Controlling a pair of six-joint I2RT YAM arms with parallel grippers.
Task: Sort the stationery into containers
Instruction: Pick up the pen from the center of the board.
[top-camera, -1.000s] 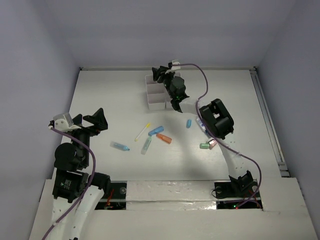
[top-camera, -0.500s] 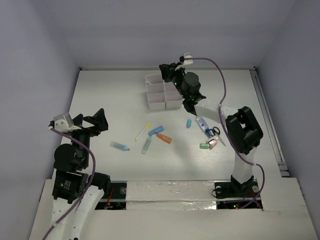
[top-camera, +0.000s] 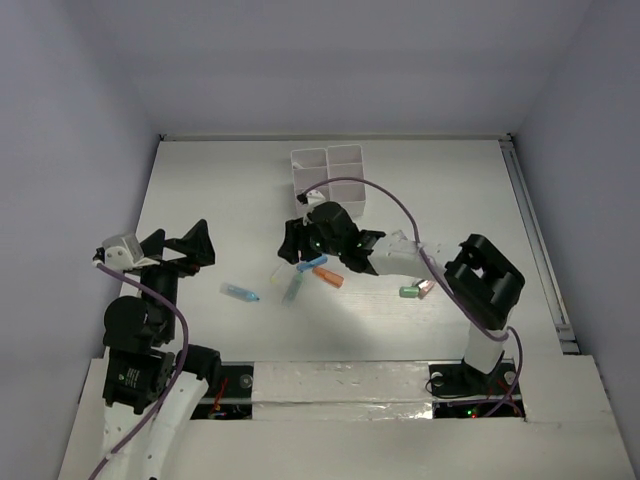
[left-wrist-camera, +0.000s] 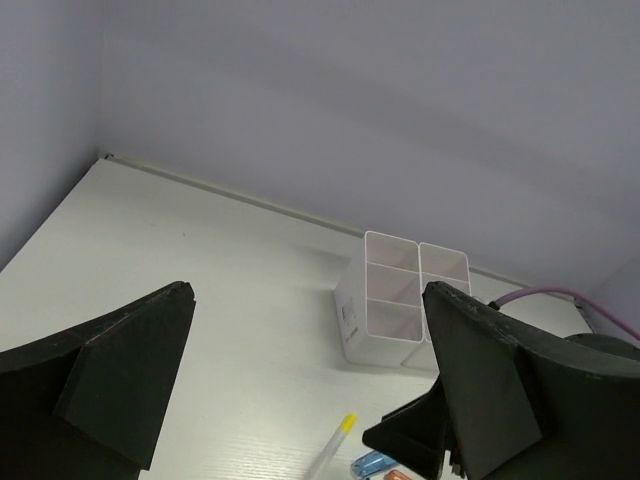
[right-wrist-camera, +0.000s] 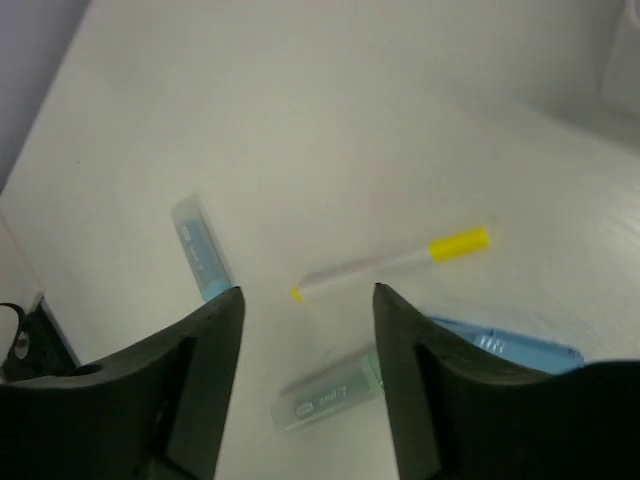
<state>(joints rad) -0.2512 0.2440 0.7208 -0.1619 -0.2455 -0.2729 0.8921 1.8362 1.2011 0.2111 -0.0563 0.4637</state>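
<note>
The white organizer (top-camera: 328, 180) stands at the back middle and shows in the left wrist view (left-wrist-camera: 400, 315). On the table lie a blue marker (top-camera: 240, 292), a pale-green marker (top-camera: 293, 290), an orange marker (top-camera: 328, 277), and green (top-camera: 408, 292) and pink (top-camera: 426, 290) erasers. My right gripper (top-camera: 290, 242) is open and empty, low over the marker cluster. In its view (right-wrist-camera: 308, 292) the jaws stand around the tip of the white-yellow pen (right-wrist-camera: 395, 263), with the pale-green marker (right-wrist-camera: 330, 391) below and blue markers at left (right-wrist-camera: 200, 247) and right (right-wrist-camera: 510, 345). My left gripper (top-camera: 178, 240) is open and empty at the left. The scissors and tube are hidden.
The right forearm (top-camera: 400, 255) stretches across the table's middle and covers items beneath it. The side walls (top-camera: 90, 200) close in the table on the left and right. A metal rail (top-camera: 535, 240) runs along the right edge.
My right arm has swung from over the organizer down and left to the marker cluster. The organizer is now mostly uncovered. The left arm has barely moved.
</note>
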